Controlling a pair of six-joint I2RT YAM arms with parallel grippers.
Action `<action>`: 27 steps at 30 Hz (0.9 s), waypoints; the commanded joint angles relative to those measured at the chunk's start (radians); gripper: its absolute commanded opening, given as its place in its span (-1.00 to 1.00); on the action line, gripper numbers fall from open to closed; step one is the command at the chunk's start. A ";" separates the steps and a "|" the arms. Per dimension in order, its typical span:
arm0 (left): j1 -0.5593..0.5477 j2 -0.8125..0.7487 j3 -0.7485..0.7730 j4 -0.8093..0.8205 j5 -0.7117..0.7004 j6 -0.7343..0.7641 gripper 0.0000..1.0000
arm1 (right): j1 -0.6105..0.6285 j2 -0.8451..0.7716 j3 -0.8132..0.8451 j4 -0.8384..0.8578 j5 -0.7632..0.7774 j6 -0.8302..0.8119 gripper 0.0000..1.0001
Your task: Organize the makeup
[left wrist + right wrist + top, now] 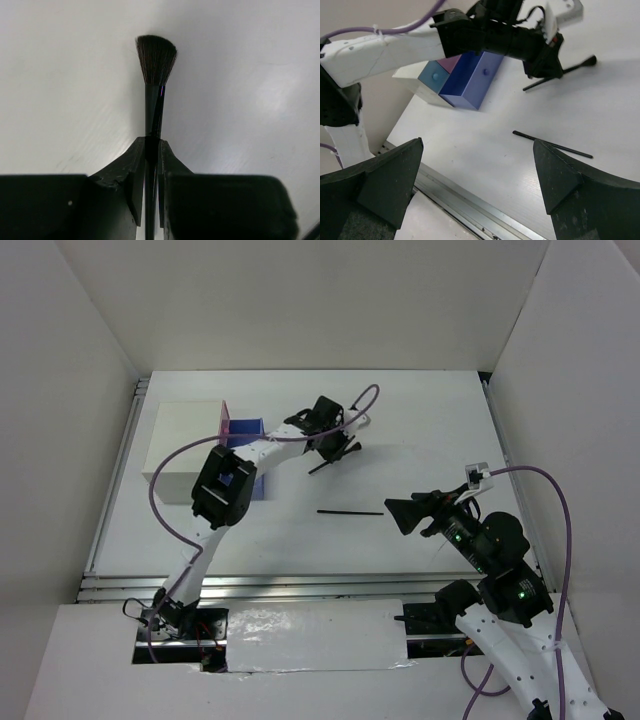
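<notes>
Left tool (151, 147): clamped on the handle of a black makeup brush (156, 60), near the pulled-out blue drawer (475, 75).
Right tool (480, 165): jaws spread wide, holding nothing.
Black pencil (350, 512): lying flat on the white desk (420, 430), near the right tool.

No legible text, labels, brands, numbers or signs anywhere in view.

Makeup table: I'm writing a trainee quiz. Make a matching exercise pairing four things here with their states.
Things:
1. black angled-bristle makeup brush
2. thin black pencil
3. blue plastic drawer
4. right gripper

States:
A. pulled out
B. open, holding nothing
C. lying flat, untouched
D. clamped in the left gripper

Pairs: 1-D, 2-C, 3-A, 4-B
</notes>
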 commanded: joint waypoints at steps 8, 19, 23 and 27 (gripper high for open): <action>0.198 -0.432 -0.236 0.116 -0.374 -0.556 -1.00 | 0.004 0.010 0.018 0.031 -0.016 -0.007 0.97; 0.289 -0.657 -0.486 0.021 -0.574 -0.684 -1.00 | 0.004 0.078 0.004 0.092 -0.118 0.031 0.96; 0.298 -0.682 -0.566 0.047 -0.602 -0.696 -0.98 | 0.004 0.098 0.006 0.089 -0.117 0.039 0.95; 0.324 -0.679 -0.620 0.090 -0.576 -0.688 -0.97 | 0.003 0.098 0.012 0.083 -0.120 0.055 0.94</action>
